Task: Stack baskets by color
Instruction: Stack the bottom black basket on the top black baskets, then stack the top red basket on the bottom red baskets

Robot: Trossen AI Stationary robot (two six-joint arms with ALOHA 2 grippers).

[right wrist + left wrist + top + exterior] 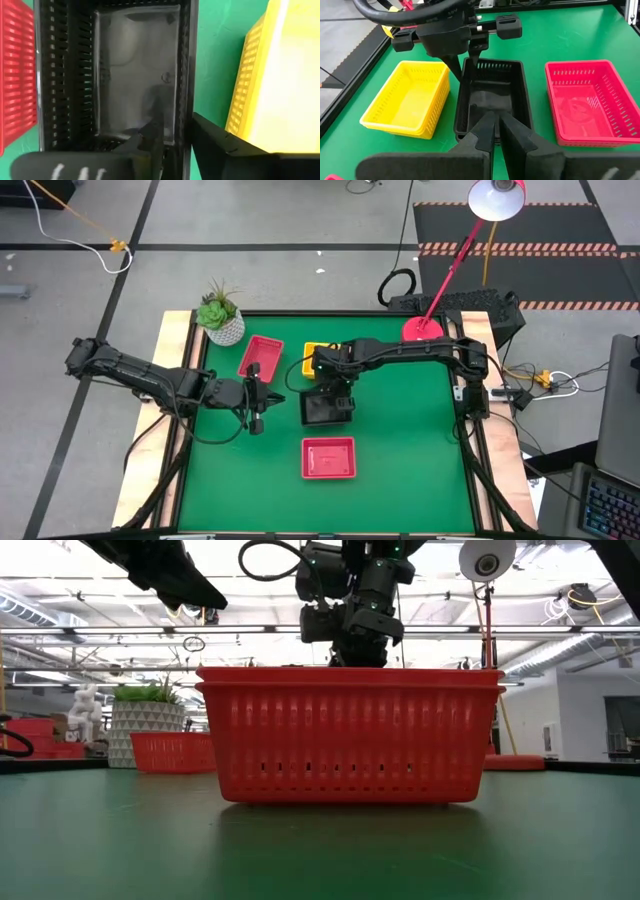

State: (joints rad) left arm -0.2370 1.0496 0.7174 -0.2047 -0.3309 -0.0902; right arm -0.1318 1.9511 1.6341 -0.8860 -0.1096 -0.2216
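Baskets, two red [328,458], one yellow [318,357], one black [320,411], right claw [175,131] apart astride black rim, left claw [495,121] together.

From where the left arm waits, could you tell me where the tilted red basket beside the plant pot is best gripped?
Probably on its long rim, coming from above. The red basket sits open side up, with thin upright mesh walls a two-finger gripper can straddle, one finger inside and one outside. The wall facing the left gripper looks nearest; the plant pot crowds the far end.
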